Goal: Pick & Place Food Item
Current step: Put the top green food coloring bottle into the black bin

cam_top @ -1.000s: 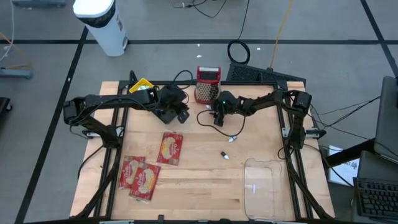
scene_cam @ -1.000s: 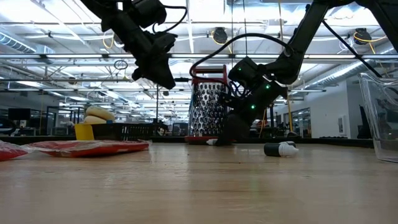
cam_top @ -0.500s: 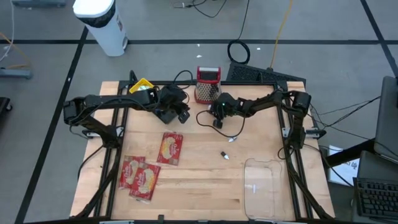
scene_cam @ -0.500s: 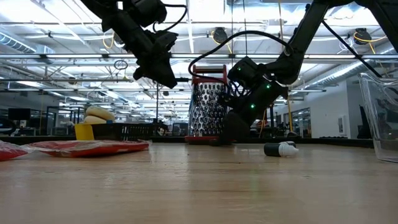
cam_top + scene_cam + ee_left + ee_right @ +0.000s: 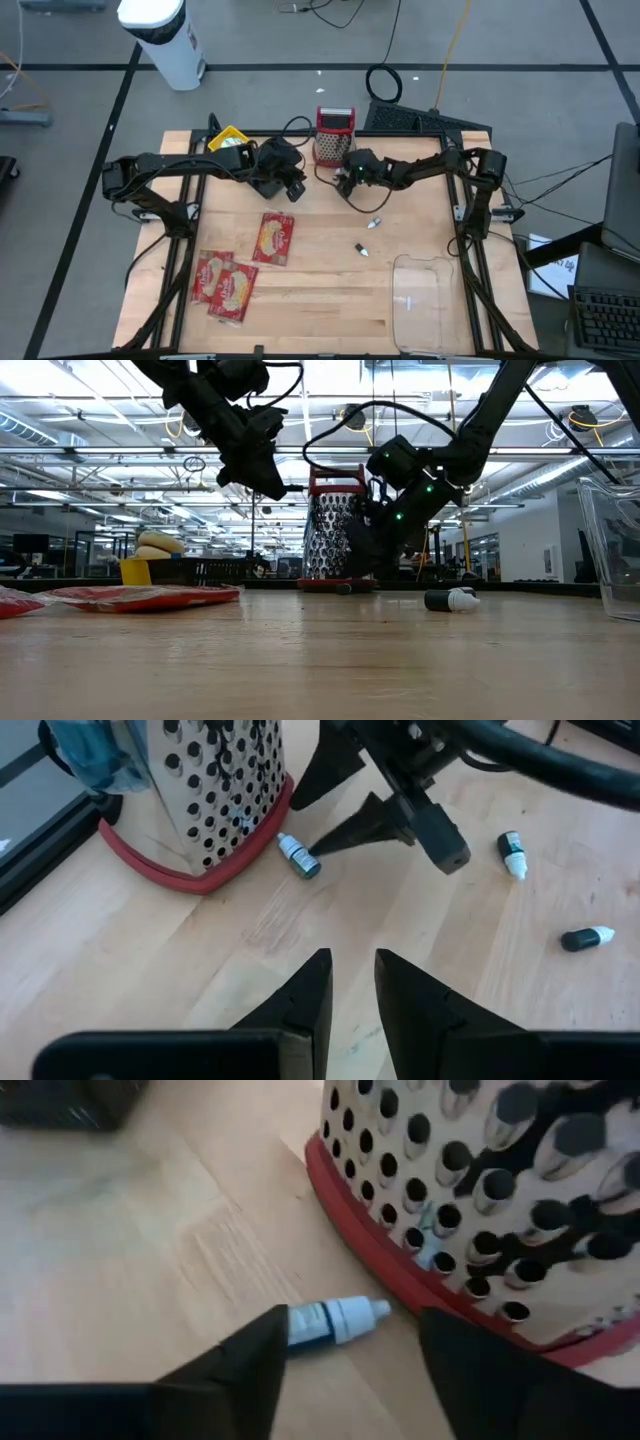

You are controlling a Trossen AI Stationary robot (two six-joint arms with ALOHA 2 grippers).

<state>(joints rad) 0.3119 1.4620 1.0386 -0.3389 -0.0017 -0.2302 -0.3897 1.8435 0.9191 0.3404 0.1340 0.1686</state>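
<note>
From above, you have the right gripper reaching in just in front of the red-topped grater at the table's far edge, with the left gripper close by on its left. Three red food packets lie near the left front, a clear container sits at the right front, and two small bottles lie between.

Right gripper moved toward grater, jaws reopened.
</note>
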